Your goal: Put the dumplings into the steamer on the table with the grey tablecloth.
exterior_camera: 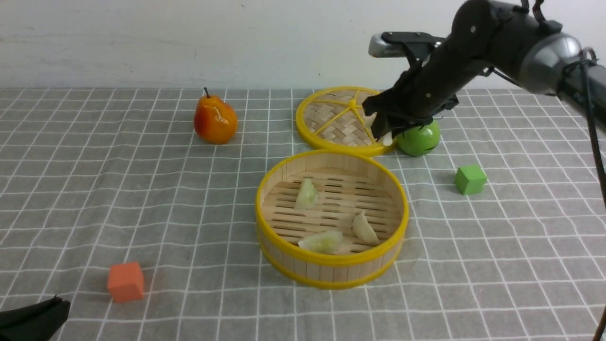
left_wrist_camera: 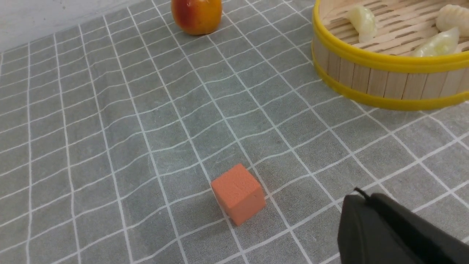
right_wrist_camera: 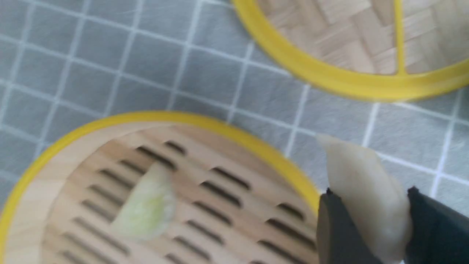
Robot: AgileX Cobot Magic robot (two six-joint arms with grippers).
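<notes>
The steamer (exterior_camera: 331,270) stands mid-table on the grey tablecloth (exterior_camera: 118,189). Inside lie two pale green dumplings (exterior_camera: 306,193) (exterior_camera: 322,241) and one cream dumpling (exterior_camera: 363,227). My right gripper (exterior_camera: 384,135) hangs above the cloth just behind the steamer's far rim, shut on the second cream dumpling (right_wrist_camera: 366,194); a bit of it shows below the fingers (exterior_camera: 388,139). In the right wrist view the steamer (right_wrist_camera: 227,128) lies below with a green dumpling (right_wrist_camera: 146,205). My left gripper (left_wrist_camera: 361,196) hangs above the table at the near left corner, jaws together, empty. The steamer (left_wrist_camera: 384,62) also shows in the left wrist view.
The flat woven lid (exterior_camera: 338,121) lies behind the steamer under my right arm. A green apple (exterior_camera: 419,137) sits beside it. An orange pear (exterior_camera: 215,121) stands at the back left. A green cube (exterior_camera: 470,179) is right of the steamer, an orange cube (exterior_camera: 125,282) near left.
</notes>
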